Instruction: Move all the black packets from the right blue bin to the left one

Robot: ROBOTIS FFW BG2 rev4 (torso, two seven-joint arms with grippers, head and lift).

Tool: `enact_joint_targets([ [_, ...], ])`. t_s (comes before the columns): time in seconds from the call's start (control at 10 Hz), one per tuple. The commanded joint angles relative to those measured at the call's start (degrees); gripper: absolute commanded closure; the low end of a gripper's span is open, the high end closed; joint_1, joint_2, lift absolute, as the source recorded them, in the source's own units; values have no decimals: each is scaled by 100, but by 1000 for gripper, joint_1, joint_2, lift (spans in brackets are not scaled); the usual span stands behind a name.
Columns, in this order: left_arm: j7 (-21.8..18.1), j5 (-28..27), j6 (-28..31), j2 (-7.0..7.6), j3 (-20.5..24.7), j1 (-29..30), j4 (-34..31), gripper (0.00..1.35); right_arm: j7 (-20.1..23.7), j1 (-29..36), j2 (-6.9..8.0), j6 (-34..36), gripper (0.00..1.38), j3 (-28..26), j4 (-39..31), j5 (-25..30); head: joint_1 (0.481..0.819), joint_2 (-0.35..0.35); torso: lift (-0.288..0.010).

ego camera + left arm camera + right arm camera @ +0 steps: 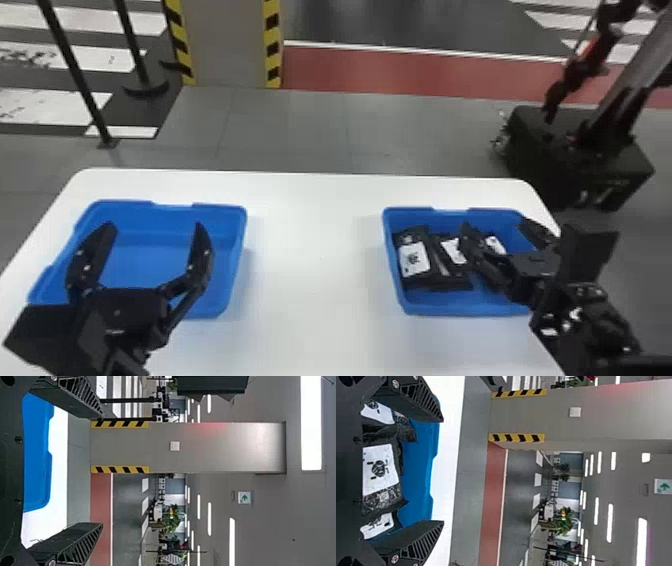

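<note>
A black left gripper with two flat fingers [153, 228] hangs over the left blue plastic bin [227, 250], its fingers spread wide apart. The matching black right gripper [495, 226] is over the right blue plastic bin [457, 306], its fingers also apart, with bin and packets visible in the gap between them in the right wrist view. The black packets with white labels [415, 259] lie inside the right bin, side by side and partly overlapping, mostly toward its left side; one label shows just beside the right gripper's left finger, and whether that finger touches a packet cannot be told. Both bins stand well apart on a white table with rounded corners [320, 280]. Beyond it rises a grey column edged with yellow-and-black stripes [227, 45], and a black boxy base [575, 165] stands on the grey floor [290, 125] past the table's right side.
</note>
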Motion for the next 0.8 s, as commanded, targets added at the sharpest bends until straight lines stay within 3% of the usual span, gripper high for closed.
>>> enact_joint_targets([
  [0.0, 3, 8, -3, 0, 9, 29, -3, 42, 45, -388, -187, 348, 105, -5, 586, -278, 695, -105, -110],
  [0.4, -23, 17, -31, -35, 53, 71, 11, 45, 397, -1499, -319, 868, 101, -23, 2161, -313, 695, -125, -110],
  [0.7, -23, -1, -3, -35, 62, 71, -3, 45, 528, -1738, -380, 1290, 108, -23, 2640, -647, 695, -137, -110],
])
